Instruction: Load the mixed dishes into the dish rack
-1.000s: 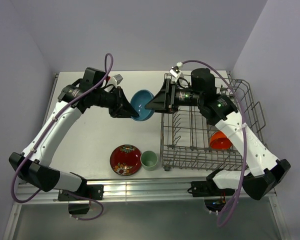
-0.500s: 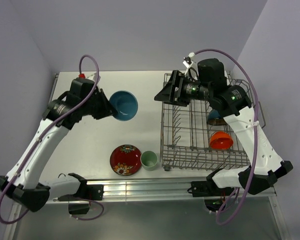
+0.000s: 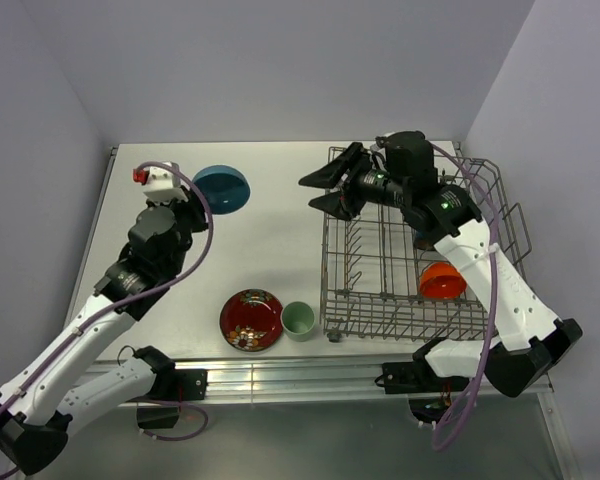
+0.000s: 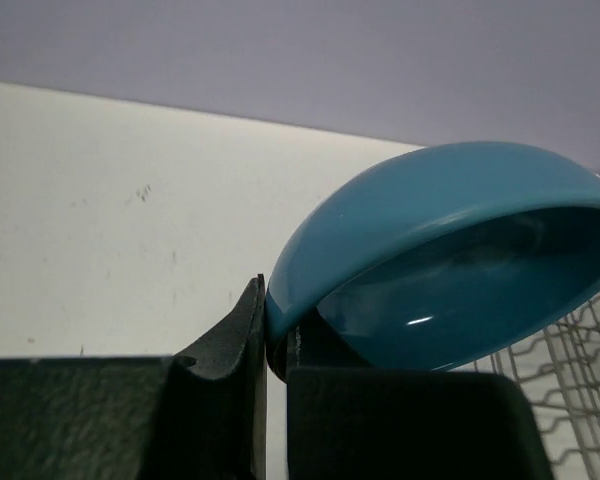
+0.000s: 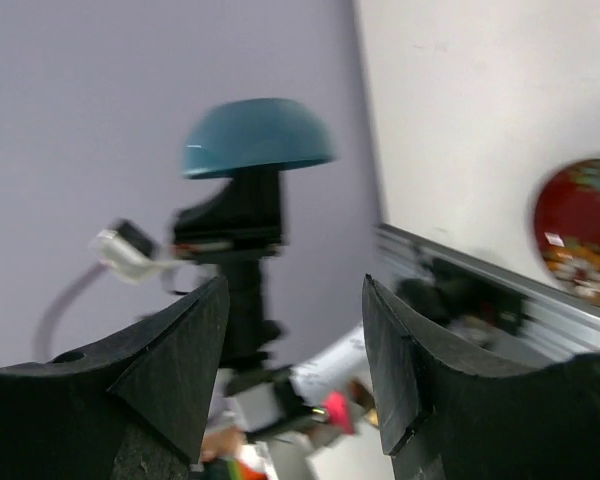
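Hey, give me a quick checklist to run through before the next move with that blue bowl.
1. Left gripper shut on blue bowl rim: ok.
2. Right gripper open, empty: ok.
3. Rack has free tines beside the orange bowl: ok.
4. Plate and cup loaded: not ok, both on the table.
5. Brown bowl in rack: cannot tell, not in view.
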{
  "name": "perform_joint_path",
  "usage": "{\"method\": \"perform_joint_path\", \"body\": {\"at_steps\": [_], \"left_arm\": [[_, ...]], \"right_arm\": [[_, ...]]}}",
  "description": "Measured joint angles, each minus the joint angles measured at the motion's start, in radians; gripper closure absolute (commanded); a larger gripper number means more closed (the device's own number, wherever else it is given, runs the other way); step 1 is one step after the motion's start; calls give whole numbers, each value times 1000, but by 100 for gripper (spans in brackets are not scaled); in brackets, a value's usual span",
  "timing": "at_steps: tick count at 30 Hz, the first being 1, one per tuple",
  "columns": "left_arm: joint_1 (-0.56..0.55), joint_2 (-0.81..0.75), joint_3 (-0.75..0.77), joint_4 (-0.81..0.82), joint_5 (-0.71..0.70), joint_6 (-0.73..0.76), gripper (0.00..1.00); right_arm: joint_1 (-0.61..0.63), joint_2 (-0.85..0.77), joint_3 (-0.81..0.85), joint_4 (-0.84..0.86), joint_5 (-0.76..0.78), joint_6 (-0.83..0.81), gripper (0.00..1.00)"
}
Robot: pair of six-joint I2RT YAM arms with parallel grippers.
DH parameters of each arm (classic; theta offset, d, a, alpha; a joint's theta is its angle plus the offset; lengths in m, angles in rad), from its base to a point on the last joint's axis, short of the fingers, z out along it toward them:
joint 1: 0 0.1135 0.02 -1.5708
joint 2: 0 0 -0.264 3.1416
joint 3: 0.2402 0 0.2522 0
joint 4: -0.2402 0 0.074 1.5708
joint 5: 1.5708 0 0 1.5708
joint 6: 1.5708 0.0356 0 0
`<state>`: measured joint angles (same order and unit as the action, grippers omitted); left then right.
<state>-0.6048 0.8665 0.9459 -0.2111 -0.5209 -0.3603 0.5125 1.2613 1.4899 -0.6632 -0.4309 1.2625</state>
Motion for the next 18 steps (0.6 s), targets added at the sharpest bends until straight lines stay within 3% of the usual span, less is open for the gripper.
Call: {"method": "perform_joint_path", "body": {"at_steps": [7, 13, 18], "left_arm": [[-56, 22, -137, 364, -87, 206, 100], [-83, 146, -161, 665, -107, 398, 100], [-120, 245, -148, 812, -113, 526, 100]], "right_arm": [[8, 5, -29, 175, 31, 270, 40], [45, 105, 37, 193, 99, 419, 42], [57, 143, 53, 205, 162, 486, 44]]}}
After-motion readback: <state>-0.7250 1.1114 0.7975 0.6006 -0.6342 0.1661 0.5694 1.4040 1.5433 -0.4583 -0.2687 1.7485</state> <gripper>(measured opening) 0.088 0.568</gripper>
